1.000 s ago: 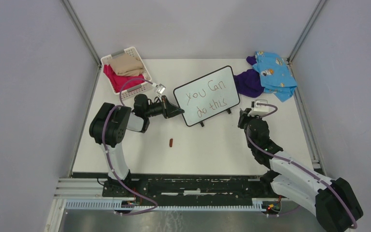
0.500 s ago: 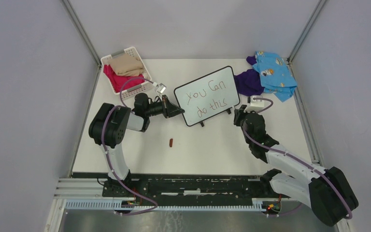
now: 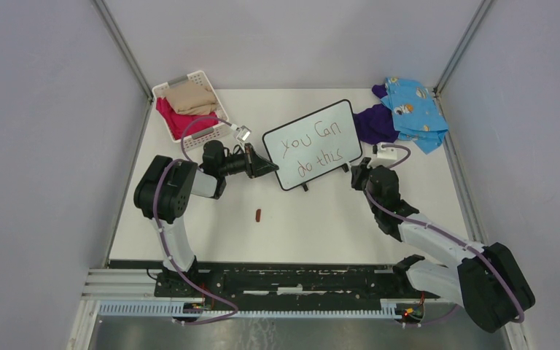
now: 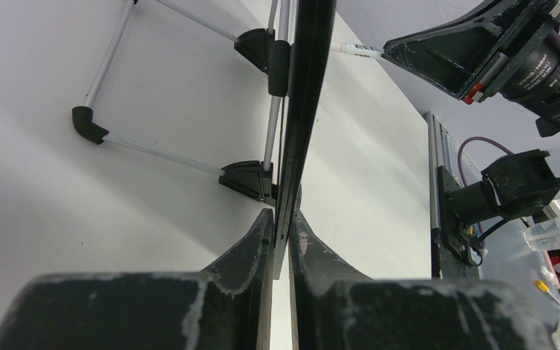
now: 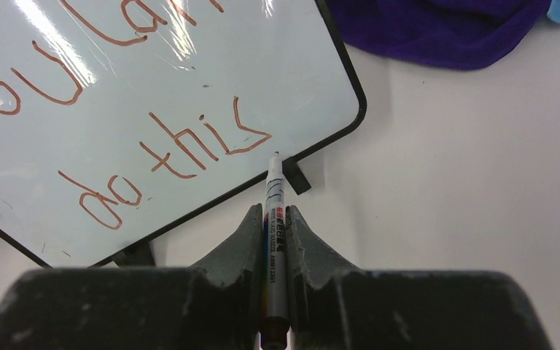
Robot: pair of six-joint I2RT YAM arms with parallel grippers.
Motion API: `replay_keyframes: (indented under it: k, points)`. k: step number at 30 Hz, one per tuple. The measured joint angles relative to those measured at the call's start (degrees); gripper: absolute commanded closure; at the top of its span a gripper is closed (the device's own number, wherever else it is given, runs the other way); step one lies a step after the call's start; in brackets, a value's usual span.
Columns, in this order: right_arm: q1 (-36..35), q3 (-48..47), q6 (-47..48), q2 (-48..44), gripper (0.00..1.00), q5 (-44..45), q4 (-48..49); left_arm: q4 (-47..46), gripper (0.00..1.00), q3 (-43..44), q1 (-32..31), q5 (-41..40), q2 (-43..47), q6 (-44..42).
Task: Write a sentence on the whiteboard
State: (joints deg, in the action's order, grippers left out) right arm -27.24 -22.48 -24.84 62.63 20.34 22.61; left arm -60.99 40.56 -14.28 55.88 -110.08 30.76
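The right gripper [image 5: 271,219] has swung in to the lower right corner of the board [image 3: 351,131], jaws pinched on a marker [image 5: 273,193] whose tip is poised just past the sentence [image 5: 189,146]. The left gripper [image 4: 281,219] clamps the opposite edge, apparently steadying the board on its feet mid-table [image 3: 299,226] for writing.

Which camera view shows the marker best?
The right wrist view: the marker lies lengthwise between the jaws, label and tip visible, tip near the lower edge of the whiteboard. The left wrist view shows only its front end, small, beyond the board's edge. In the top view it is too small to tell.
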Motion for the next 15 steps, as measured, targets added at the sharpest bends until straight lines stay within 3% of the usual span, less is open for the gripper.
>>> replay_keyframes:
  k: [15]
  points:
    - [1.6, -0.2, -1.2, 2.1, 1.00, 1.3, 2.5, 0.0, 0.89, 0.0, 0.0, 0.0, 0.0, 0.0]
